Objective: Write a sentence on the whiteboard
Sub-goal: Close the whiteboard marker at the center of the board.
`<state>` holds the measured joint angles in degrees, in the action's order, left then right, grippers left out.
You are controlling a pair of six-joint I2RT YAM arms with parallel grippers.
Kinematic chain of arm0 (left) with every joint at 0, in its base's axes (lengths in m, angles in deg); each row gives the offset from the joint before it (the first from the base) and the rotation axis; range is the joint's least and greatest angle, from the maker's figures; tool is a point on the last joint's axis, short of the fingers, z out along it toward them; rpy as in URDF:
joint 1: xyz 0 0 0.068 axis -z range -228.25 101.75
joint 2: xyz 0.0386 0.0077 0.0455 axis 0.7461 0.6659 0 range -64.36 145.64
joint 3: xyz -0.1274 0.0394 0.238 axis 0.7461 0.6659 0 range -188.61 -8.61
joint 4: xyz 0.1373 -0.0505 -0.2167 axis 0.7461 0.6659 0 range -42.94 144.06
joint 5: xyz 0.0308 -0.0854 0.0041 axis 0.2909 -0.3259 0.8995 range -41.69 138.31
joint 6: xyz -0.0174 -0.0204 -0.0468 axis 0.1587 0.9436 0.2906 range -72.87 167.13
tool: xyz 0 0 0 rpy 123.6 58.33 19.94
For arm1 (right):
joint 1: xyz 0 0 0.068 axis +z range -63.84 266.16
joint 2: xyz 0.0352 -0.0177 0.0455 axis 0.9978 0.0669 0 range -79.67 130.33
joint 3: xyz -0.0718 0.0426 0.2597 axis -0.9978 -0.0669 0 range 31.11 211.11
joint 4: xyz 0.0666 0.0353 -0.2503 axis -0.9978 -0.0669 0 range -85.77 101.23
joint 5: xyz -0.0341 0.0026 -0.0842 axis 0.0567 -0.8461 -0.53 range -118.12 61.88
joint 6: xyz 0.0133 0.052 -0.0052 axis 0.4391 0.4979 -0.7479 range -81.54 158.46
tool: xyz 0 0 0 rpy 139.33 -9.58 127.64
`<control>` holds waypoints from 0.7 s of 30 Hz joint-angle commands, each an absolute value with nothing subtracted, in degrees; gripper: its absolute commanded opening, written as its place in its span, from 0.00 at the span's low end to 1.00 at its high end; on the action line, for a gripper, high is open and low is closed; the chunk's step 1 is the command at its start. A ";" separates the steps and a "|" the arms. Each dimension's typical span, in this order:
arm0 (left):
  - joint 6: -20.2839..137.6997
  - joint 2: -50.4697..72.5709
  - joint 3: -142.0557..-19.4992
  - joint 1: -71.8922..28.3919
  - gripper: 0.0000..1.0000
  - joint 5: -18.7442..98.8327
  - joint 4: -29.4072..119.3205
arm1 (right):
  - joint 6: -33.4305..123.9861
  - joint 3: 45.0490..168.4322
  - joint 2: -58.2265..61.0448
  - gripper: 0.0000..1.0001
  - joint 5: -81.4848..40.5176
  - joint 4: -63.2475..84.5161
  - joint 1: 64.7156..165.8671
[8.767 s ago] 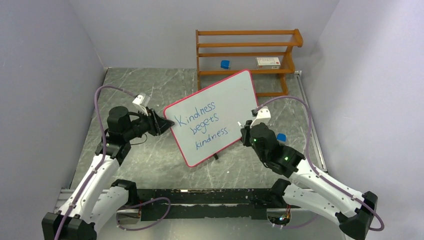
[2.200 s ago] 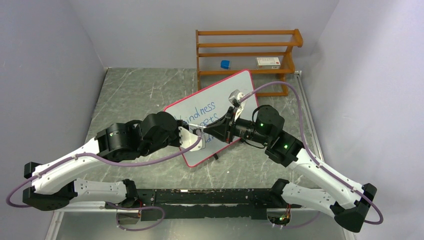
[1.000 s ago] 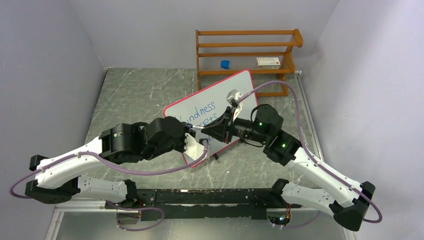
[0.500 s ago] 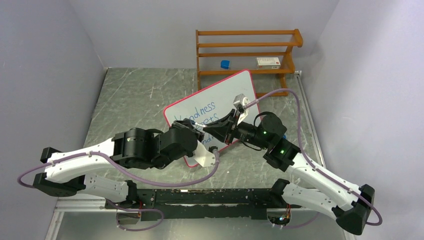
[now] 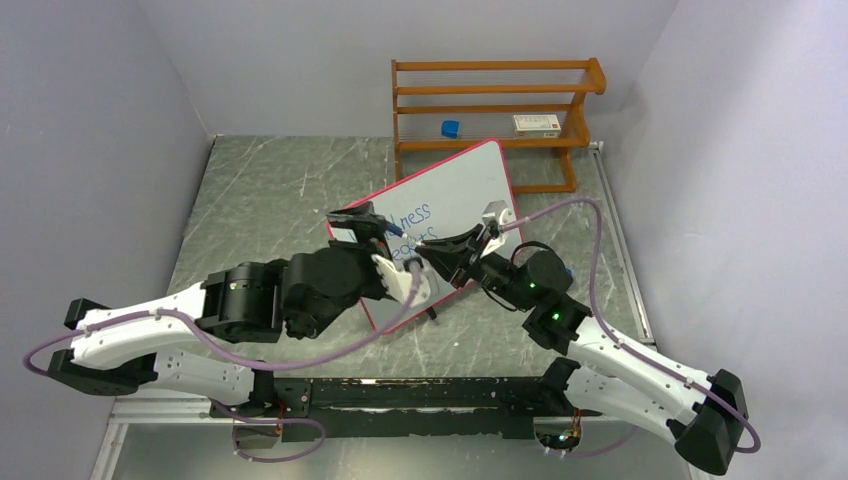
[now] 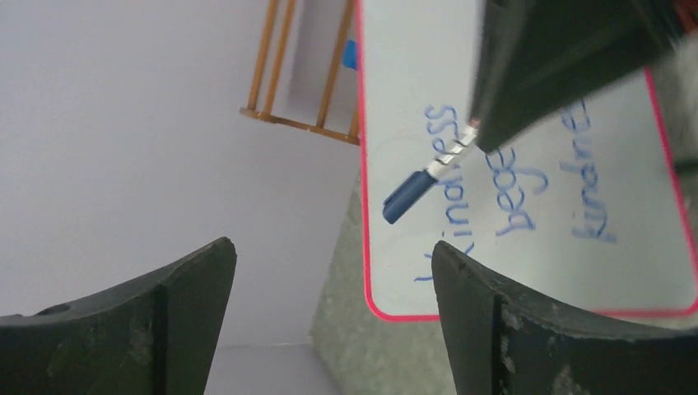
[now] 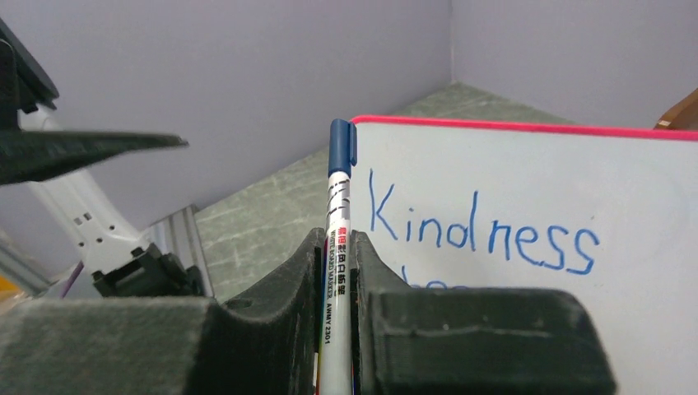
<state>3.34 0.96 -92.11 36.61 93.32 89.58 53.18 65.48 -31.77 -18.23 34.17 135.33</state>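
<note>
Centrally, the whiteboard [image 5: 462, 178] is standing tilted on the table [image 5: 270, 190], its sentence [image 7: 486, 234] looking complete. The right gripper [image 7: 333, 240] is pinching a capped marker [image 7: 338, 206] just before the board, and the left gripper [image 6: 325, 271] is gaping empty nearby. Probably both should be backing away carefully, without smearing ink.

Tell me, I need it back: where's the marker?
In the right wrist view, the marker is clamped in the right gripper, by the whiteboard's left edge.
</note>
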 commanded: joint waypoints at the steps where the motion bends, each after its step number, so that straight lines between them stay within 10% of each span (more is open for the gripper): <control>1: 18.17 -1.86 -91.48 36.38 0.92 103.53 72.15 | 51.80 62.41 -33.08 0.00 -22.54 47.12 135.12; 21: 86.94 -4.23 -77.52 11.05 0.79 76.73 54.01 | 47.69 55.60 -32.70 0.00 -27.49 64.14 135.12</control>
